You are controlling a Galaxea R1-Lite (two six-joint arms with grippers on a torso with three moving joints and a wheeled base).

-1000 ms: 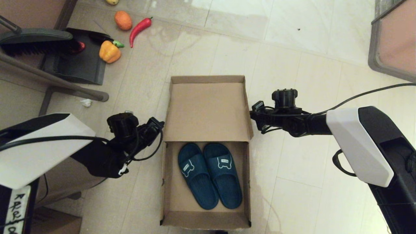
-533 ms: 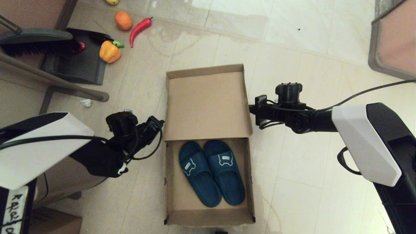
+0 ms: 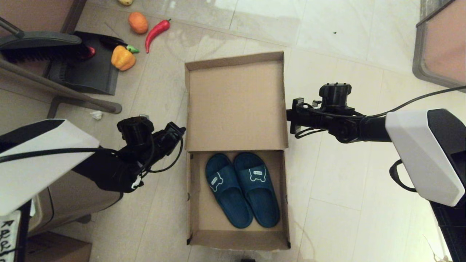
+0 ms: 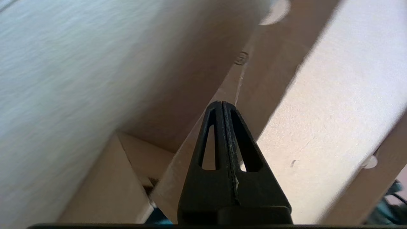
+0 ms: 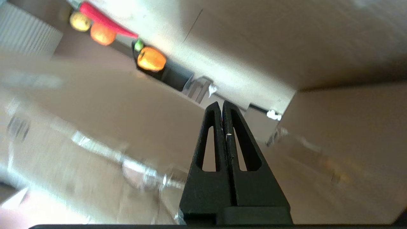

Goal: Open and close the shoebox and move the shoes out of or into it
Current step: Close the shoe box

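Observation:
The brown cardboard shoebox (image 3: 193, 203) lies open on the tiled floor, its hinged lid (image 3: 235, 105) swung up and back. The two teal slippers (image 3: 227, 189) (image 3: 258, 187) sit side by side in the base, bear patches up. My left gripper (image 4: 222, 103) is shut and empty; it rests against the cardboard at the box's left side near the hinge (image 3: 180, 133). My right gripper (image 5: 221, 104) is shut and empty too. It sits at the lid's right edge (image 3: 289, 120), and in the head view the lid hides its fingertips.
Far left on the floor lie a yellow pepper (image 3: 123, 58), a red chilli (image 3: 156, 31) and an orange fruit (image 3: 138, 22) by a black dustpan (image 3: 87, 69) and a brush (image 3: 40, 45). A brown bin (image 3: 69, 203) stands near left. A grey frame (image 3: 418, 69) is far right.
The lid has swung farther up and back. My right gripper has risen with its right edge. The whole box has slid a little to the right. The left arm has barely moved.

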